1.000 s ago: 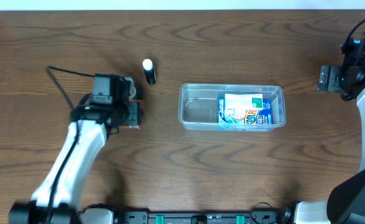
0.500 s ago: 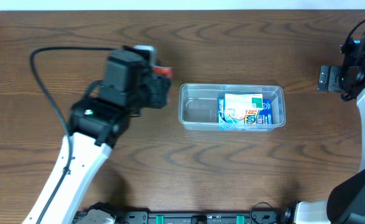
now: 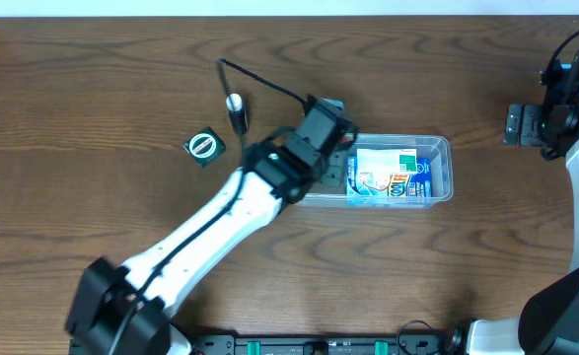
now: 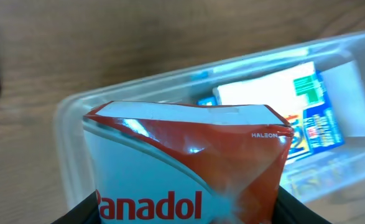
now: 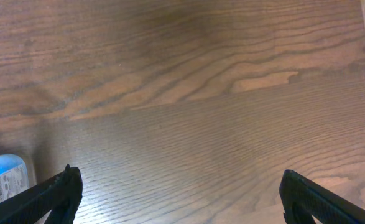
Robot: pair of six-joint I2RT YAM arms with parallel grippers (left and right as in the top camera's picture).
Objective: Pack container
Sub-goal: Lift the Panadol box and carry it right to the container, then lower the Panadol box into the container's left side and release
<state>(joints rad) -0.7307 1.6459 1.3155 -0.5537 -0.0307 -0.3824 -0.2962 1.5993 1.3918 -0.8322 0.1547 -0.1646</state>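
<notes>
**Panadol box held over the tub, ready to be set down**

Overhead: the container (image 3: pixel 445 158) sits lengthwise on the wooden table (image 3: pixel 92 59), right of centre. A blue-and-white box (image 3: pixel 393 176) lies flat in its right half. The left arm (image 3: pixel 220 212) reaches diagonally across the table, and its wrist covers the tub's left end, so whatever it carries is hidden from above. A small black tube with a white cap (image 3: pixel 236 111) and a round green-and-white item (image 3: pixel 203 147) lie on the wood to the left of the tub, not yet packed. The right gripper (image 3: pixel 522 125) is parked near the table's right edge, well apart from everything.

Left wrist: the left gripper (image 4: pixel 182 211) is clamped on a red-and-white Panadol box (image 4: pixel 188 155), one dark finger showing at each lower corner of the view. Behind the box, the tub's left wall and bare floor are visible, with the blue-and-white box further along.

Right wrist: the two fingers stand wide apart with nothing between them, over bare wood. A blue corner (image 5: pixel 5 177) shows at the left edge; I cannot tell what it is.

The step in hand looks like placing the Panadol box. Next, the arm likely needs to lower it into the free left half, clear of the rim and the neighbouring box, then let go.
</notes>
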